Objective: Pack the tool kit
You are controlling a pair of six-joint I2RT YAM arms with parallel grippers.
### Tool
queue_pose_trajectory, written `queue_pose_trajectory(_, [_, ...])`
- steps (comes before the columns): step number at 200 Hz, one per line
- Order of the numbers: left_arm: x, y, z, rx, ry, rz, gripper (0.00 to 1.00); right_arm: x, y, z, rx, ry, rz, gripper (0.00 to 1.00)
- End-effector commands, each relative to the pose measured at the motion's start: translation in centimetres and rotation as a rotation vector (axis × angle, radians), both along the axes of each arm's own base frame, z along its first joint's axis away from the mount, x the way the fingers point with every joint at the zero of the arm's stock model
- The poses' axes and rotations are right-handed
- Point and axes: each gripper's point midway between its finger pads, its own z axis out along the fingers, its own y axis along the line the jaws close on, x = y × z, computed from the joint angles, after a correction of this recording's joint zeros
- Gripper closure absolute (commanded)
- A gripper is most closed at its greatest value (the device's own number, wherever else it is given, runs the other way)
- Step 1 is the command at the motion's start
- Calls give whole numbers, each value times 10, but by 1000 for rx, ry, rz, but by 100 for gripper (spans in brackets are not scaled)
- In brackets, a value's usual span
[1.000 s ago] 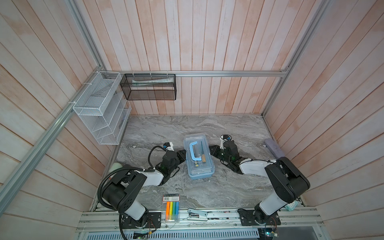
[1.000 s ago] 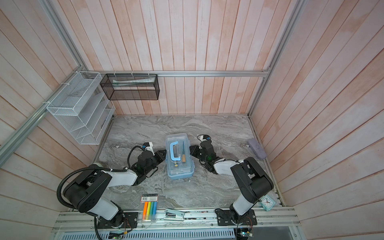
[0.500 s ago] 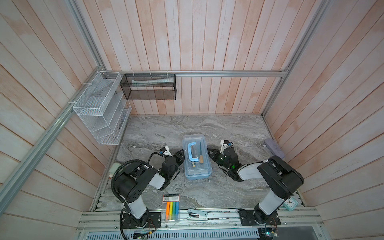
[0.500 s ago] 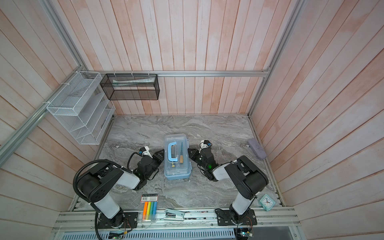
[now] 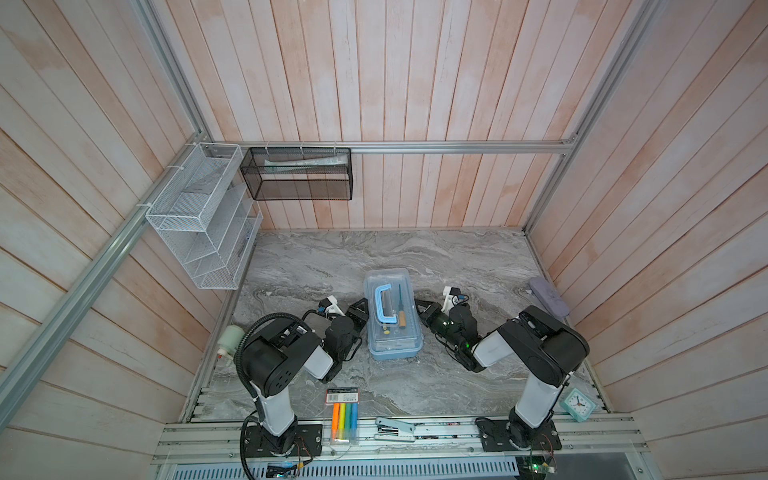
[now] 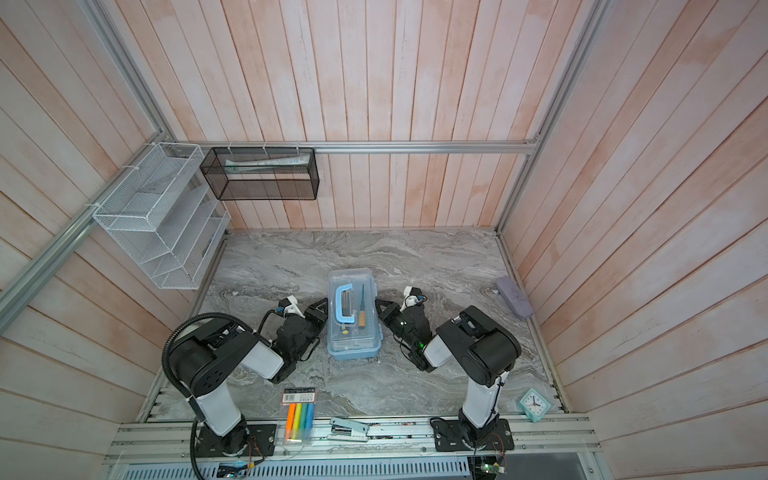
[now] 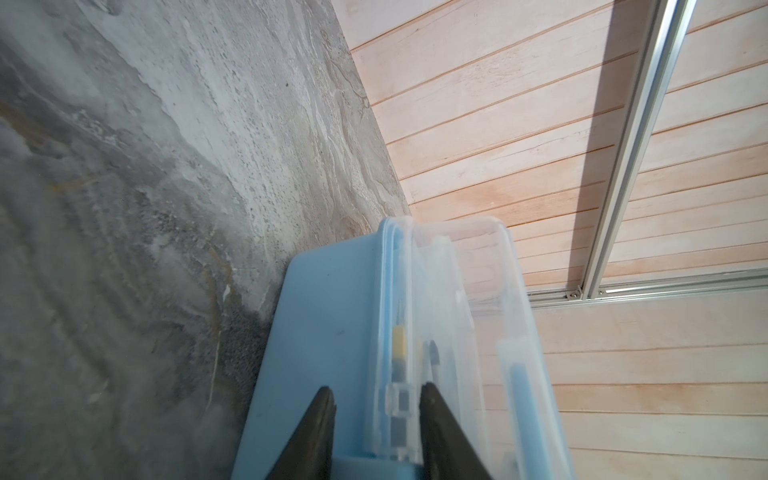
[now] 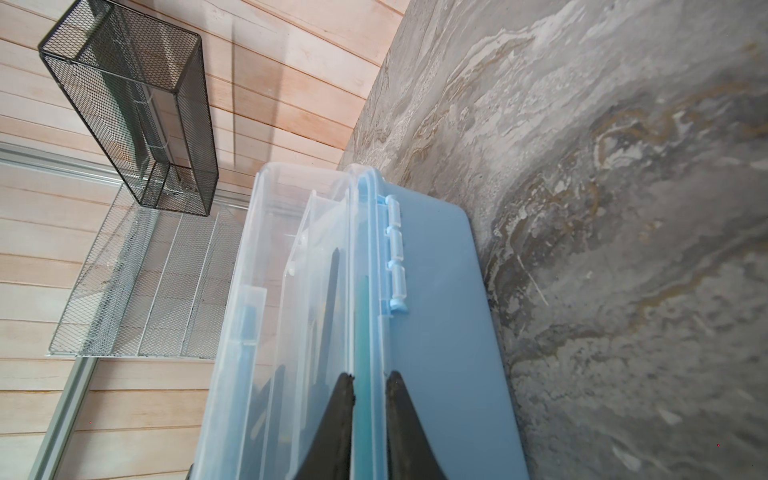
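Counter [image 5: 374,257]: grey marble, bearing tool kit [image 5: 392,320].
Walls [image 5: 415,83]: pale planks.
Left hand [image 7: 376,388]: parted astride its rim.
Right hand [image 8: 370,375]: pinching its rim.

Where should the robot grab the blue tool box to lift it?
The tool kit looks too wide to span, and its handle lies flat on the lid. Best pinch the thin rim sticking out where lid meets base: left hand at one long side, right hand at the other, coming in sideways.
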Motion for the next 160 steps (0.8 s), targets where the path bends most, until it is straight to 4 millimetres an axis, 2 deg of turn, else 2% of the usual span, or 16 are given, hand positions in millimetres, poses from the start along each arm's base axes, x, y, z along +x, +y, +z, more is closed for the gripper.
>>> queue_pose_trajectory(1, [-39,-90,4,39,22,-407,62,-131,56,-83,-143,357,530,84])
queue_pose_trajectory(31, [-30,-92,7,142,28,-406,60,-118,58,-84,-159,348,527,84])
queue_pose_trajectory(60, [-21,-98,9,162,30,-422,59,-102,59,-86,-179,343,523,84])
queue_pose_trajectory(87, [-12,-96,8,162,40,-423,58,-93,58,-85,-192,343,521,84])
queue_pose_trajectory(107, [-6,-87,5,176,62,-408,57,-87,51,-81,-212,342,502,84])
queue_pose_trajectory(136, [-2,-69,12,208,68,-378,52,-73,28,-69,-243,321,440,83])
queue_pose_trajectory(160, [1,-50,24,285,71,-343,41,-58,12,-49,-281,263,419,76])
